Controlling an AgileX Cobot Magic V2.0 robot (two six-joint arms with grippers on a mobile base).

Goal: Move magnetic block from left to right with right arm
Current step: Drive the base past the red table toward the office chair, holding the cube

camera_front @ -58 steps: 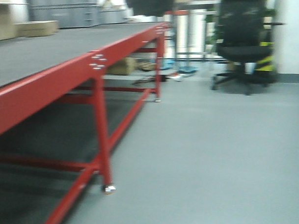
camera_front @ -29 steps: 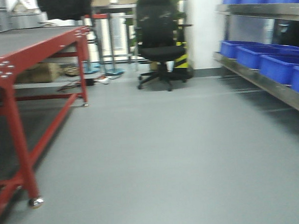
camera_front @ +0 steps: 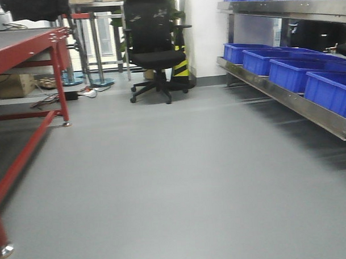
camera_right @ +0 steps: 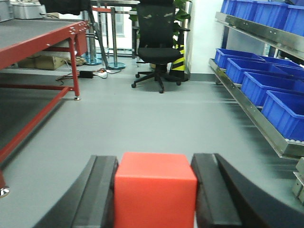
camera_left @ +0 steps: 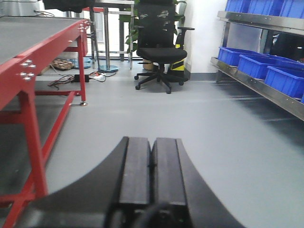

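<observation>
Between the right claw's (camera_right: 154, 164) black fingers sits the magnetic block (camera_right: 155, 192), clamped on both sides (jaws spread just to the cube's width). Ahead of that claw stands an office chair (camera_right: 159, 47), with a red table (camera_right: 42, 40) off to the left and blue bins (camera_right: 285, 111) to the right. The left claw (camera_left: 152, 145) is pressed together, holding nothing.

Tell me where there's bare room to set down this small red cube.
Widest free patch: the grey floor between the red-framed table and the steel shelf. The table's grey top also looks bare where visible. Crowded: the shelf, packed with blue plastic bins, and the far end by the black office chair.
</observation>
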